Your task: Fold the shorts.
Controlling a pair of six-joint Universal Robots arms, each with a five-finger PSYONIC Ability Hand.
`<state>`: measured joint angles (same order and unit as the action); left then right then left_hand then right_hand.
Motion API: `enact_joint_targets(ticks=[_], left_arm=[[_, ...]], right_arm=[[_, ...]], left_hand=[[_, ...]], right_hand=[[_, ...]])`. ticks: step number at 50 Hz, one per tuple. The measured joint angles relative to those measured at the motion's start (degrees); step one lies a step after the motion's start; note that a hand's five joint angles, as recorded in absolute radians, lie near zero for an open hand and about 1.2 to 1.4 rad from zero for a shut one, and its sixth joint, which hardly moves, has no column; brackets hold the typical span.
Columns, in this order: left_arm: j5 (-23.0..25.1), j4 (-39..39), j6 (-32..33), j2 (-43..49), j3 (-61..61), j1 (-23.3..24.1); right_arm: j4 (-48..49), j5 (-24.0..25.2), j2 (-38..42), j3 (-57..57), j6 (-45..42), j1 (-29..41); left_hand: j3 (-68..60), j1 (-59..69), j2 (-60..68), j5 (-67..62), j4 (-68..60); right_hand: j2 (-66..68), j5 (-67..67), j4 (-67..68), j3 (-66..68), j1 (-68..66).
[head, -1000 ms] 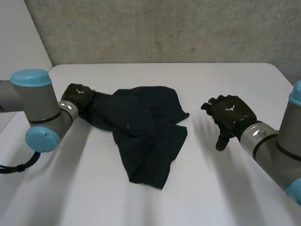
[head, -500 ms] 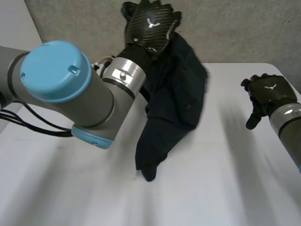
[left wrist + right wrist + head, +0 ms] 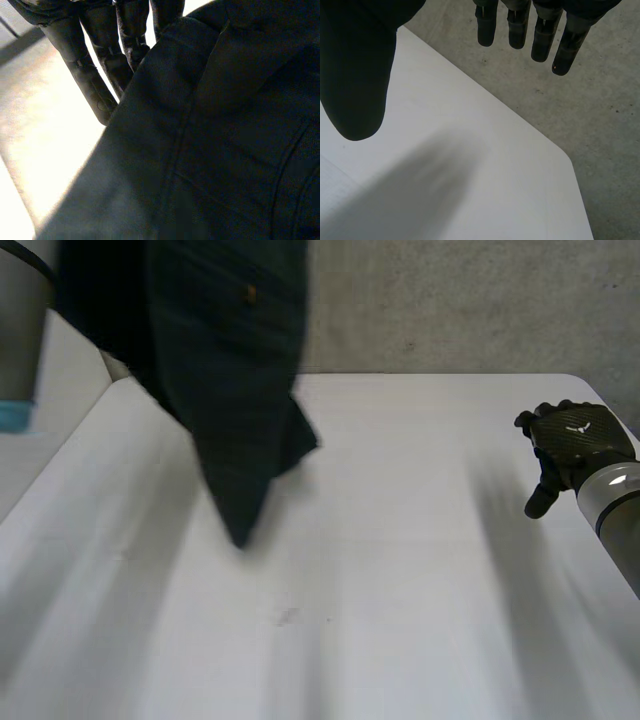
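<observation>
The dark shorts [image 3: 225, 360] hang in the air over the table's far left, their lowest tip just above the white top. In the left wrist view the same dark cloth [image 3: 225, 140] lies right against my left hand [image 3: 85, 65], which holds it, with some fingers showing beside the fabric. My left arm [image 3: 20, 330] stands at the left edge of the head view. My right hand [image 3: 575, 440] hovers at the table's right edge, apart from the shorts, fingers [image 3: 517, 30] straight and holding nothing.
The white table [image 3: 400, 540] stretches bare between the hanging shorts and my right hand. A grey concrete wall [image 3: 450, 300] stands behind it. Past the table's corner [image 3: 555, 150] in the right wrist view is the grey wall [image 3: 580, 100].
My left hand has lifted the shorts off the table and swung them up and to the left. My right hand drew back to the right edge and has held still since.
</observation>
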<state>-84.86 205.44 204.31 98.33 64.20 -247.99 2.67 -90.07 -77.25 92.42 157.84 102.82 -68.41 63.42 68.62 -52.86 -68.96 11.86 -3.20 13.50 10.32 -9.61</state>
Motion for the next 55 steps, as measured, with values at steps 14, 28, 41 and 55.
enact_joint_targets(ticks=[14,28,41,55], left_arm=[[7.43,-0.14,-7.07,5.8,-2.82,-0.95],[16.26,-2.16,-7.07,25.81,-1.73,13.28],[14.55,-5.44,-2.16,28.25,-0.25,19.4],[-9.15,-14.85,1.51,7.98,22.28,13.03]], right_arm=[[0.09,-0.02,0.04,0.42,-0.02,0.22],[0.27,0.0,0.12,0.49,-0.06,-0.22],[0.13,0.25,0.56,0.29,-0.13,-0.33],[-14.96,17.38,-0.12,-0.31,-10.8,-0.56]], left_hand=[[0.0,0.0,0.0,0.0,0.0],[1.73,-1.58,-1.75,0.13,1.77],[52.57,-46.71,-52.75,47.62,53.13],[51.56,-46.04,-51.73,46.5,52.22]], right_hand=[[0.0,0.0,0.0,-0.01,0.0],[0.0,0.0,0.0,-0.01,-0.01],[0.0,0.0,0.0,-0.01,0.0],[0.2,-0.01,0.01,0.46,-0.23]])
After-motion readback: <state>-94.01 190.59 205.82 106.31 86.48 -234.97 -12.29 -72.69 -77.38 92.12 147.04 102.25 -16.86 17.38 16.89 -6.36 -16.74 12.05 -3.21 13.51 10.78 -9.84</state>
